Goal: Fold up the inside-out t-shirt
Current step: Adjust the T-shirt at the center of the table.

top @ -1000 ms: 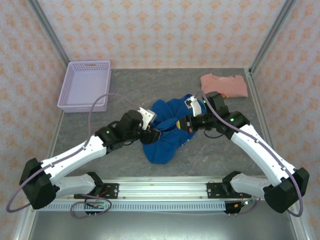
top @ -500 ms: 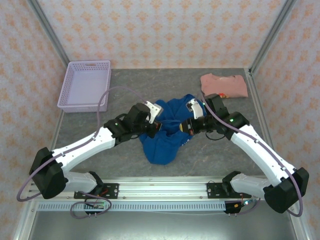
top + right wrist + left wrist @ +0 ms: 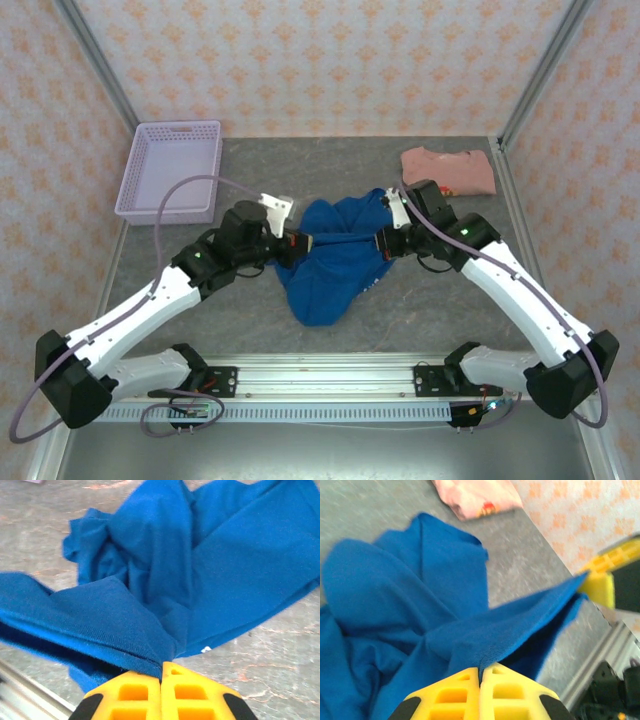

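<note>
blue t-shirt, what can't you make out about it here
- T-shirt sleeves and collar: top view, lost in its own bunched folds.
- Its far edge: right wrist view, cut off by the frame.
- Pink shirt: left wrist view, blurred, cut by the top edge.

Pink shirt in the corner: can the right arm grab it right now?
Probably not right now. The pink shirt lies close behind the right gripper with bare table between, but its jaws are shut on the blue t-shirt, so it would have to let go first.
</note>
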Motion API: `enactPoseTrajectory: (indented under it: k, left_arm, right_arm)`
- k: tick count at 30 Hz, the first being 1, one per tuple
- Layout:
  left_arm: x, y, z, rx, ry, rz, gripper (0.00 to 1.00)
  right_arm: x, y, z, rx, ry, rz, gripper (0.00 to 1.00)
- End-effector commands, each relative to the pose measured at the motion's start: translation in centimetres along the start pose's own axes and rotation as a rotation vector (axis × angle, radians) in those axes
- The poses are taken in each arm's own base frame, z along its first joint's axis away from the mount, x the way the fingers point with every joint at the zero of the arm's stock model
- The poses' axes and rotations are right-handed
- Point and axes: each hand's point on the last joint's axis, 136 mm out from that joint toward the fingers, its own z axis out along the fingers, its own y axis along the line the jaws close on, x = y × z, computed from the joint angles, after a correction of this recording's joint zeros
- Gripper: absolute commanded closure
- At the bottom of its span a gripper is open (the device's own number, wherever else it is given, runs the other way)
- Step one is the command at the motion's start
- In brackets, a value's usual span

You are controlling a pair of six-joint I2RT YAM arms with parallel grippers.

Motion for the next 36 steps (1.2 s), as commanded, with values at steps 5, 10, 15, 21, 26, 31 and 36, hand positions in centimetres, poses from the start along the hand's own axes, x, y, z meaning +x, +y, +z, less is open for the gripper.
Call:
enactPoseTrajectory:
  k: [5, 10, 15, 21, 26, 31, 36]
  left_arm:
    - [5.9, -5.2, 3.7, 0.169, 0.241, 0.158, 0.96]
    - [5.7, -4.4, 5.1, 0.103, 0.23, 0.2, 0.83]
    - [6.0, -4.1, 5.1, 0.115, 0.212, 0.306, 0.56]
    - [7.7, -2.9, 6.4, 0.095, 0.223, 0.463, 0.41]
    - [9.1, -3.3, 7.9, -0.064, 0.211, 0.735, 0.39]
    - [10.6, -5.4, 10.1, -0.162, 0.227, 1.018, 0.38]
    - [12.8, -6.2, 13.2, -0.211, 0.281, 1.192, 0.36]
  right_arm:
    - [4.6, -4.5, 2.1, 0.211, 0.125, 0.088, 1.0]
    - [6.7, -5.8, 4.8, 0.248, 0.235, 0.118, 1.0]
    - [6.9, -6.9, 6.2, 0.249, 0.265, 0.135, 1.0]
    - [6.5, -7.5, 7.2, 0.22, 0.289, 0.162, 1.0]
    - [6.2, -7.7, 7.4, 0.201, 0.294, 0.174, 1.0]
    - [6.3, -7.6, 7.7, 0.182, 0.3, 0.189, 1.0]
    - [6.3, -7.6, 7.6, 0.175, 0.298, 0.187, 1.0]
